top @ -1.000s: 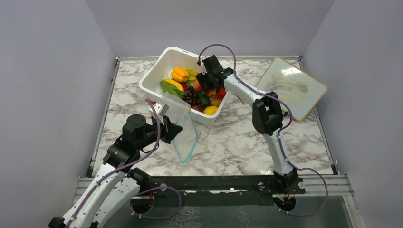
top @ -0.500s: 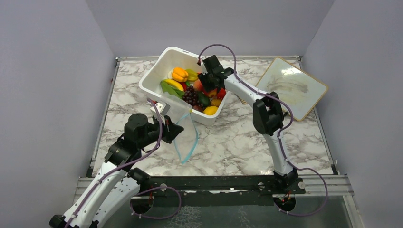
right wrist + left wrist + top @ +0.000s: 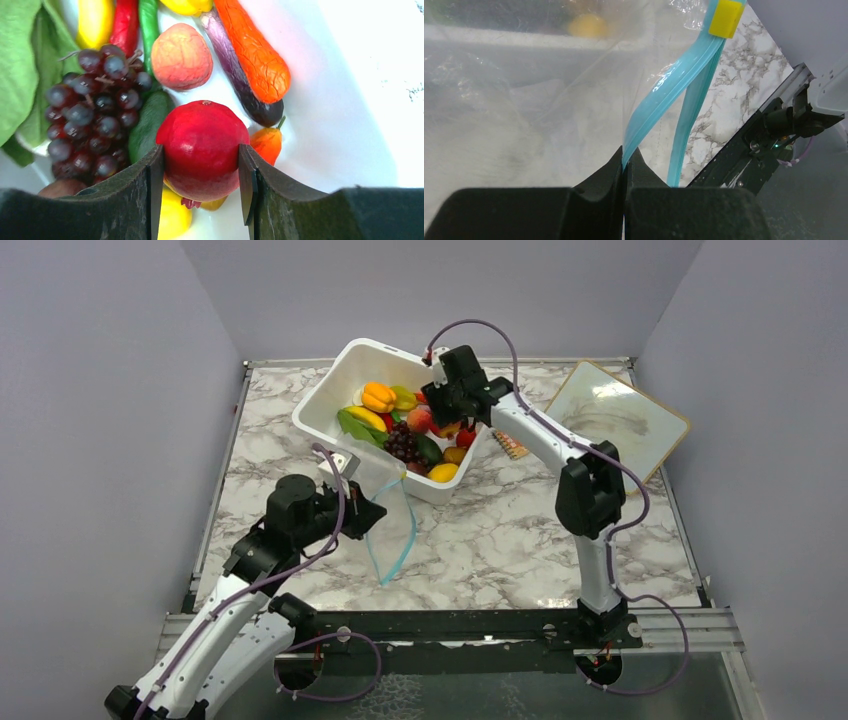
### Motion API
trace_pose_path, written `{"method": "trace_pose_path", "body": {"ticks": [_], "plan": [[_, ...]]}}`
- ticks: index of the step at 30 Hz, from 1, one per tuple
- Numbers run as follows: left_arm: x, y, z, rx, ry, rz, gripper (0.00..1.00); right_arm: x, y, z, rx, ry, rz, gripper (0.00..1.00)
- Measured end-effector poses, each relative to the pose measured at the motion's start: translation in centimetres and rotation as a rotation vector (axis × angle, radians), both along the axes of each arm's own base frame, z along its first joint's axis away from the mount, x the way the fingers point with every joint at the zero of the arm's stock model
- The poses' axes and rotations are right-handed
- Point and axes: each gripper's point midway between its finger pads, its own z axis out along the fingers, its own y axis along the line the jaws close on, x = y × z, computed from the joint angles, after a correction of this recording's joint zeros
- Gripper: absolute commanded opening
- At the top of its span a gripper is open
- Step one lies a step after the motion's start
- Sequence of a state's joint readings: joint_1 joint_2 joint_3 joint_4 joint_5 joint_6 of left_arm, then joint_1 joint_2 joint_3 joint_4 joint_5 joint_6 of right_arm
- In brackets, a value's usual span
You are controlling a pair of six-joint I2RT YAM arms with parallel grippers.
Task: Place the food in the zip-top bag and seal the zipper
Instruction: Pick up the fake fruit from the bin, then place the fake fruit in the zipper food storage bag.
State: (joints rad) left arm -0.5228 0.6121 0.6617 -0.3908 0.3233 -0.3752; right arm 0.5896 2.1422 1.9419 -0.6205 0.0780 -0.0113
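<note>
The food lies in a white tub [image 3: 335, 390]: purple grapes [image 3: 400, 443], an orange pepper [image 3: 378, 396], green leaves, yellow pieces. My right gripper [image 3: 447, 416] is over the tub's right side and is shut on a red round fruit [image 3: 202, 145], which hangs just above the other pieces. Grapes [image 3: 95, 105], a peach [image 3: 181, 56], an eggplant [image 3: 240, 80] and a carrot [image 3: 255, 55] lie below it. My left gripper [image 3: 373, 517] is shut on the light blue zipper [image 3: 664, 95] of the clear zip-top bag [image 3: 392, 508]. It holds the bag up in front of the tub, mouth open, with a yellow slider [image 3: 725, 17] at the strip's far end.
A small orange patterned packet [image 3: 511, 445] lies on the marble table right of the tub. A framed white board [image 3: 620, 425] leans at the back right. Grey walls close in the table on three sides, and a black rail [image 3: 450, 625] runs along the near edge.
My right arm has risen and swung a little right with the red fruit, uncovering the orange packet. My left arm has shifted slightly, still holding the bag.
</note>
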Motion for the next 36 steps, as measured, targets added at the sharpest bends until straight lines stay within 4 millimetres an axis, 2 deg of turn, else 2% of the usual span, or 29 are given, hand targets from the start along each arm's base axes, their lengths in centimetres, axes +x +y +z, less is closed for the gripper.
{"method": "trace_pose_path", "body": {"ticks": [3,7,10,17,20,23,27,36], "plan": [[-0.1,0.0,0.5,-0.005,0.031,0.01,0.0,-1.2,-0.2,2.0,0.041,-0.014,0.012,0.31],[0.3,-0.3,2.4,-0.028,0.042,0.025,0.0,-3.3,-0.6,4.6,0.106,-0.037,0.034,0.31],[0.6,-0.5,2.9,-0.04,0.064,0.035,0.0,-5.1,-0.9,6.8,0.162,-0.059,0.057,0.3],[0.8,-0.6,0.9,-0.011,0.166,0.064,0.0,-9.1,-1.7,12.0,0.292,-0.112,0.105,0.3],[0.9,-0.6,0.4,-0.006,0.195,0.075,0.0,-11.7,-1.7,14.0,0.385,-0.119,0.147,0.29],[0.9,-0.7,0.4,-0.011,0.213,0.082,0.0,-15.1,-1.8,15.1,0.497,-0.108,0.198,0.29],[1.1,-0.8,0.9,-0.021,0.213,0.09,0.0,-19.9,-1.6,15.4,0.651,-0.042,0.275,0.29],[1.5,-1.1,0.5,-0.023,0.252,0.102,0.0,-26.8,-0.1,17.6,0.893,0.1,0.434,0.28]]}}
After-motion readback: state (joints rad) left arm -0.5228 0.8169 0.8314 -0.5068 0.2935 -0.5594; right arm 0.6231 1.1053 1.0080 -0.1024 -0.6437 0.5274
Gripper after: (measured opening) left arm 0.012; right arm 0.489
